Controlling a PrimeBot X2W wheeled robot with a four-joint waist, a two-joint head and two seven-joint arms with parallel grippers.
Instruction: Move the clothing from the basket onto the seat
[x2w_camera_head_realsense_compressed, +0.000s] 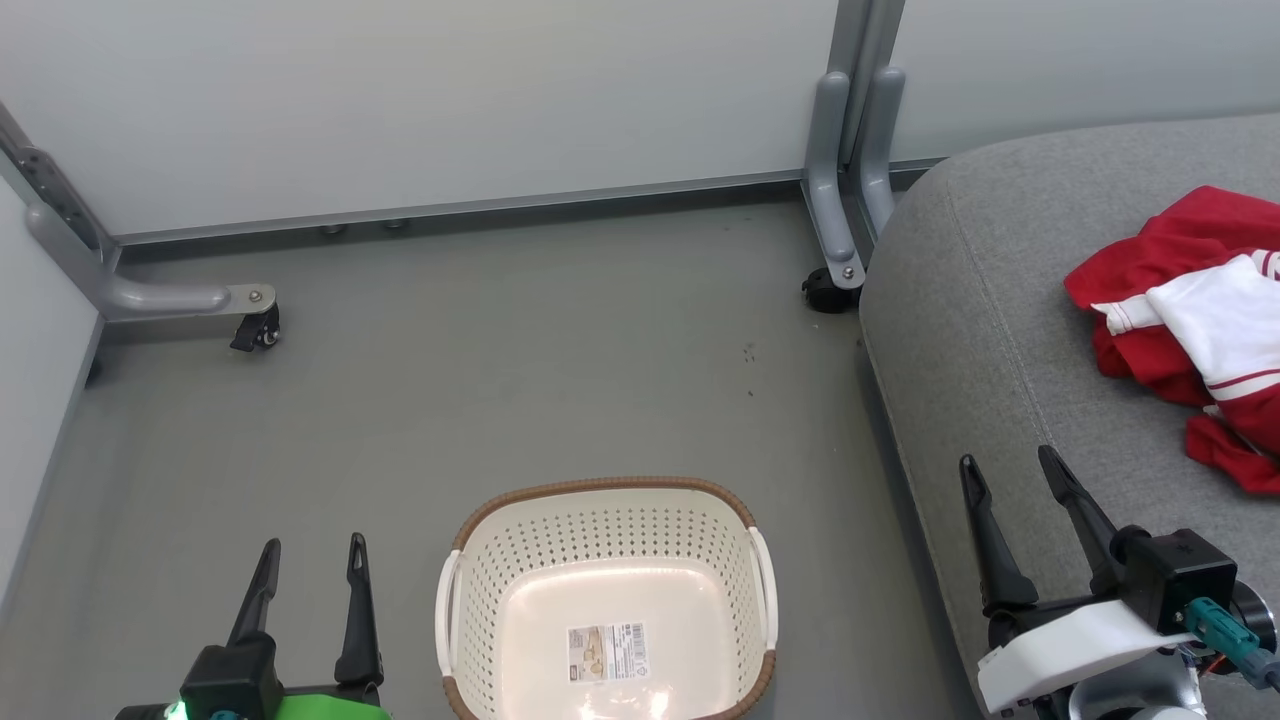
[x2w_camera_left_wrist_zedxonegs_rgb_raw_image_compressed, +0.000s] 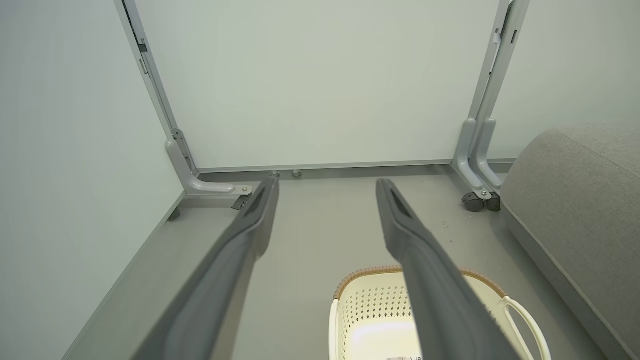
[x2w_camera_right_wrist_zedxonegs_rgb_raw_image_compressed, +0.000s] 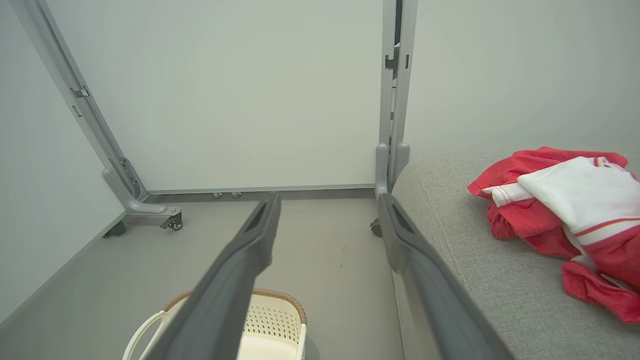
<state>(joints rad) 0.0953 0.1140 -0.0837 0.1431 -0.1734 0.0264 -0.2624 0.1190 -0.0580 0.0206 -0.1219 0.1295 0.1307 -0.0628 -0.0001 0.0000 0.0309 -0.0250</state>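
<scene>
Red clothing (x2w_camera_head_realsense_compressed: 1190, 330) with white panels lies crumpled on the grey seat (x2w_camera_head_realsense_compressed: 1000, 330) at the right, also as clothing (x2w_camera_right_wrist_zedxonegs_rgb_raw_image_compressed: 565, 205) on the seat (x2w_camera_right_wrist_zedxonegs_rgb_raw_image_compressed: 480, 265) in the right wrist view. The cream basket (x2w_camera_head_realsense_compressed: 470, 600) with a brown rim stands on the floor at bottom centre, holding nothing but a label; its rim (x2w_camera_left_wrist_zedxonegs_rgb_raw_image_compressed: 370, 272) and rim (x2w_camera_right_wrist_zedxonegs_rgb_raw_image_compressed: 280, 295) show in both wrist views. My left gripper (x2w_camera_head_realsense_compressed: 312, 555) is open, low and left of the basket. My right gripper (x2w_camera_head_realsense_compressed: 1010, 465) is open above the seat's front edge, left of the clothing.
Pale partition walls close the back and left. Their grey metal feet with castors stand at the left (x2w_camera_head_realsense_compressed: 255, 325) and beside the seat's far corner (x2w_camera_head_realsense_compressed: 830, 290). Grey floor (x2w_camera_head_realsense_compressed: 520, 370) stretches between the basket and the walls.
</scene>
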